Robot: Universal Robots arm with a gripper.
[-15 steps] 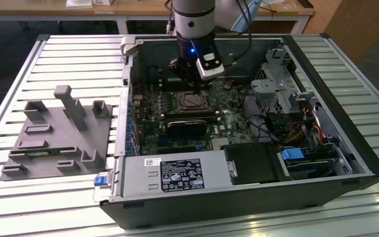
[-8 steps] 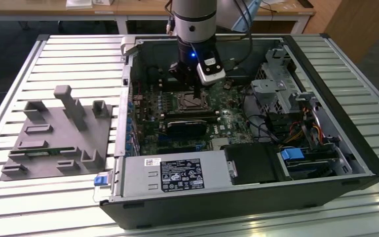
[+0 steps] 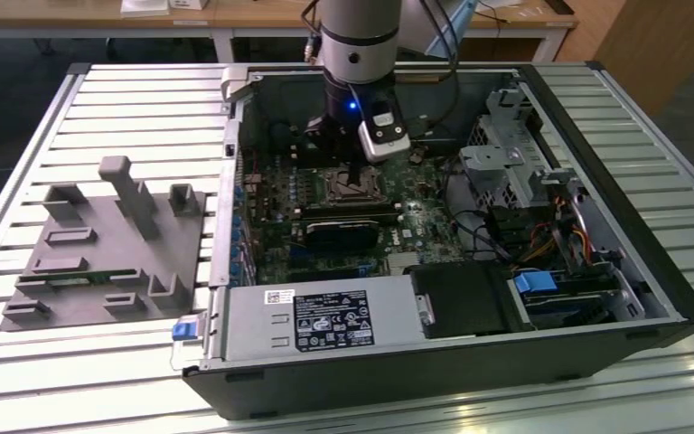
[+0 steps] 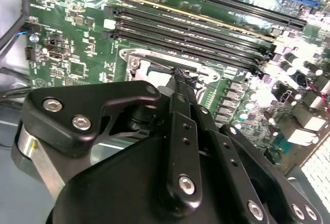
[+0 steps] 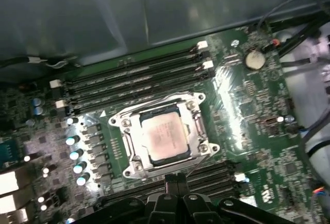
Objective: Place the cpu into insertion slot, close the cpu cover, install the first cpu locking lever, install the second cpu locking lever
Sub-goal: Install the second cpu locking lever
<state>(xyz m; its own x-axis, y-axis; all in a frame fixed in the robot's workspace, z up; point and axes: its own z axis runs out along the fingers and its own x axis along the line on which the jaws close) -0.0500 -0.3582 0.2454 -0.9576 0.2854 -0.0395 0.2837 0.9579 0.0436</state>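
Currently, stage: the cpu, a small flat square chip with a silvery-grey metal top, already lies in the insertion slot, the square socket with a thin metal rim set into the green circuit board.
Cover: the cpu cover, a thin silver metal frame with a square window, appears to lie down around the chip, whose top shows through the window; so the work in hand is most likely the locking levers.
Levers: thin wire runs along the frame's edges, but I cannot tell whether either lever is latched.
Tool: the black two-fingered gripper has its fingers drawn together to a narrow tip, with nothing visibly held between them.
Tool position: in the second wrist view the tip sits at the socket's edge, near the frame; contact cannot be judged.
Surroundings: long narrow black memory slots flank the socket on both sides, inside the open black computer case.
Next move's demand: a fine, sideways push on thin wire, with little clearance beside the memory slots.
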